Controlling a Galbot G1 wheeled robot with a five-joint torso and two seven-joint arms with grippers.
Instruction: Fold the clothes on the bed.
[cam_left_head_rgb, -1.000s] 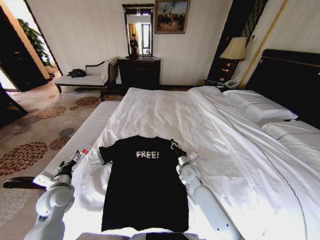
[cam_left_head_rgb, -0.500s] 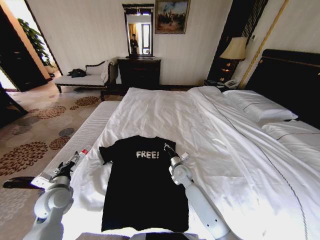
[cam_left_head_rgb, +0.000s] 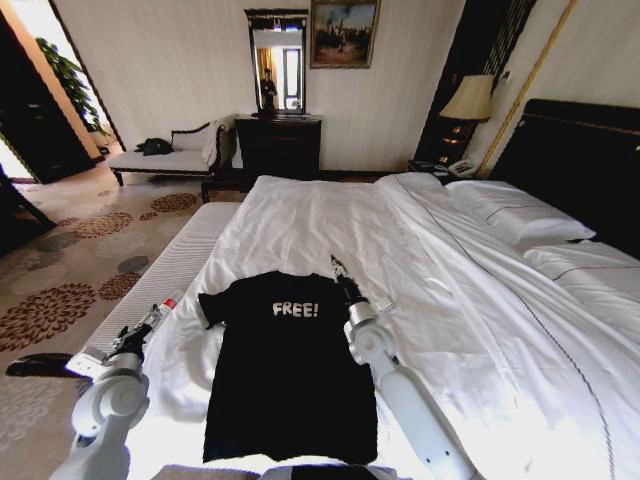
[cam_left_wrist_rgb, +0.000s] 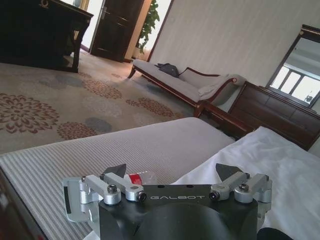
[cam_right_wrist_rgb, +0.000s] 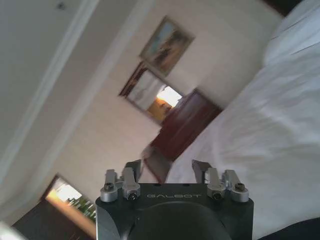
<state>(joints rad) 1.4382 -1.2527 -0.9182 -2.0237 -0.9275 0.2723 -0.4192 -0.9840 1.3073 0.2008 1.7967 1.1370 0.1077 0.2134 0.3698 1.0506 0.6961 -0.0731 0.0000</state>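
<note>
The clothes are one black T-shirt (cam_left_head_rgb: 285, 380) with a white "FREE!" print, lying flat and face up on the near part of the bed (cam_left_head_rgb: 330, 215). Its left sleeve (cam_left_head_rgb: 210, 305) is spread out; my right arm covers the other shoulder. My right gripper (cam_left_head_rgb: 340, 272) hovers just above that shoulder, tilted up toward the far wall, and stands open and empty (cam_right_wrist_rgb: 166, 167). My left gripper (cam_left_head_rgb: 150, 325) hangs beside the bed's left edge, apart from the shirt, also open and empty (cam_left_wrist_rgb: 170, 172).
A small red-labelled bottle (cam_left_wrist_rgb: 137, 177) lies on the grey mattress edge (cam_left_head_rgb: 170, 265) by my left gripper. Pillows (cam_left_head_rgb: 520, 215) and a dark headboard (cam_left_head_rgb: 590, 160) are at the right. A white bench (cam_left_head_rgb: 165, 158) and a dark dresser (cam_left_head_rgb: 278, 145) stand by the far wall.
My right gripper has swung from the shirt's right shoulder inward, then lifted and tipped upward. The left arm and the shirt have stayed put.
</note>
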